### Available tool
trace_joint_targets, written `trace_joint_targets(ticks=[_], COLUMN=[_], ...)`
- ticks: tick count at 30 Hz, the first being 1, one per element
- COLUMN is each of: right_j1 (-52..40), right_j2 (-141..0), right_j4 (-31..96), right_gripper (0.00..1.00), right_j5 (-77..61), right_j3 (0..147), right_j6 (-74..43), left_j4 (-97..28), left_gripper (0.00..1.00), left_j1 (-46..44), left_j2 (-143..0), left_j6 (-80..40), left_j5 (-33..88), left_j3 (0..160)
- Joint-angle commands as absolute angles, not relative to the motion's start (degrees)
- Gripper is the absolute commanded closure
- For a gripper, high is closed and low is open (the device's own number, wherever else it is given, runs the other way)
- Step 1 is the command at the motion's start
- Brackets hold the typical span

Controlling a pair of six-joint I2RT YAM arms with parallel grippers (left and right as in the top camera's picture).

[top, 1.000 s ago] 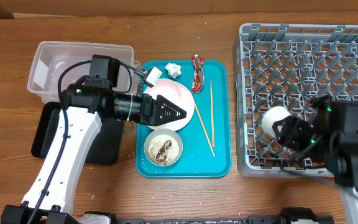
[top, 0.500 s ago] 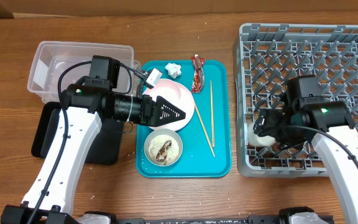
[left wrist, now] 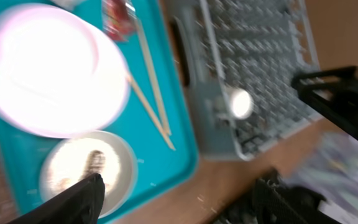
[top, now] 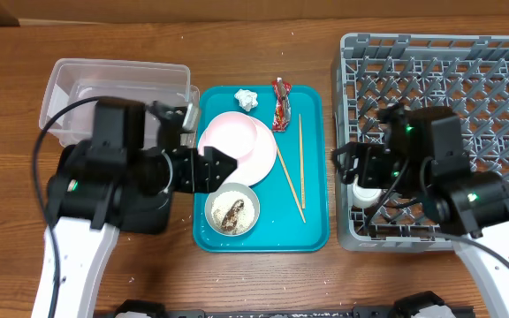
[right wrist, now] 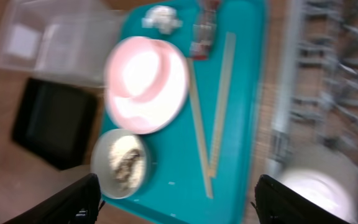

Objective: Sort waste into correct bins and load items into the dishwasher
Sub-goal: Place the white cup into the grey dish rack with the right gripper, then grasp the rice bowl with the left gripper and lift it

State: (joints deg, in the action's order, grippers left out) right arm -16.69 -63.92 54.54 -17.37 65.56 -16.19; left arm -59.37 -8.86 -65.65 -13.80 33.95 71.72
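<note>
The teal tray [top: 312,221] holds a pale pink plate [top: 237,148], a white bowl [top: 233,210] of rice scraps with a brown lump, a tissue ball [top: 247,99], a red wrapper [top: 280,115] and two chopsticks [top: 300,155]. A small white cup [top: 369,190] sits in the grey dish rack [top: 440,88] at its front left. My left gripper [top: 224,168] is open and empty beside the plate and bowl. My right gripper [top: 347,163] is open and empty over the rack's left edge, beside the cup. The wrist views are blurred: the plate [left wrist: 48,68] [right wrist: 145,84], the bowl [left wrist: 86,168] [right wrist: 123,162].
The clear tub [top: 117,97] stands at the back left. The black tray [top: 64,190] lies in front of it, mostly under my left arm. Both show in the right wrist view: the tub [right wrist: 48,37] and the tray [right wrist: 55,121].
My right gripper carried the white cup to the rack's front left, let it go and moved left over the rack's edge. My left arm pulled back towards the left.
</note>
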Motion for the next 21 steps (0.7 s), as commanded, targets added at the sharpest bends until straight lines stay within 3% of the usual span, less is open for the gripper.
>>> trace_joint_targets(ticks=[1,9,11,21], right_j1=[-21.5,-31.0,-31.1,-30.9], right_j2=[-64.2,-65.8,-65.8,-65.8], right_j4=[51.6,46.7,46.5,47.2], right_gripper=[0.19,0.20,0.16,0.05], right_j5=[-22.0,-14.4,-12.6,-10.0], right_j3=[67.0,67.0,67.0,67.0], right_j6=[-14.6,-17.4,-18.9,-22.6], left_j4=[-60.0,-67.1,-67.4,-55.3], left_gripper=[0.22,0.25,0.25,0.38], left_j1=[-8.7,-10.8,-12.2,-20.0], left_j2=[-62.2,-62.8,-63.9,-74.8], left_j6=[-18.1,-19.3,-21.0,-24.7], left_j5=[21.4,9.0,6.8,1.4], left_j3=[72.5,70.9,68.4,55.2])
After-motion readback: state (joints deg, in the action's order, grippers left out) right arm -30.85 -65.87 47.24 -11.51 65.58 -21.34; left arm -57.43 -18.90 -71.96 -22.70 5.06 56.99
